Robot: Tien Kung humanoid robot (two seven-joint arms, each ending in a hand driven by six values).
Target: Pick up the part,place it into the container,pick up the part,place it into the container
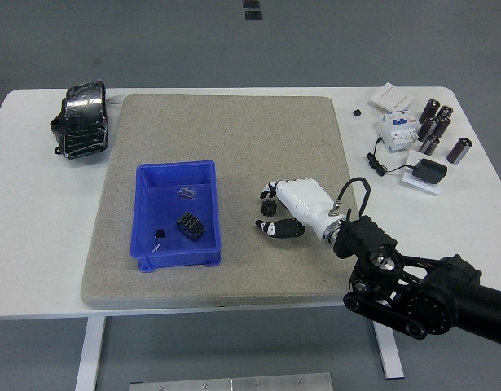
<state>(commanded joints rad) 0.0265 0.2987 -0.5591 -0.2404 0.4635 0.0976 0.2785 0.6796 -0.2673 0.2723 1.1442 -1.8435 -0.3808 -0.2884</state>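
the part still outside the container is a small black toothed gear [269, 208], lying on the grey felt mat [234, 130] toward the right of the mat's middle, well apart from the blue rectangular plastic bin [150, 175]. it is tiny but in view between the fingers and thumb, so its teeth can be made out. the right hand [284, 210], white with black fingertips, reaches in from the desk's near right corner; its fingers [271, 191] are curved at the far side of the gear and the thumb lies just nearer, but whether they clamp it or merely touch it cannot be told. inside the bin, near its front right corner, rests a larger black ribbed gear [190, 225], with a small black piece [158, 236] beside it and a little metal bit [186, 192] toward the back wall. the black arm's lower links are cut off at the picture's bottom right.
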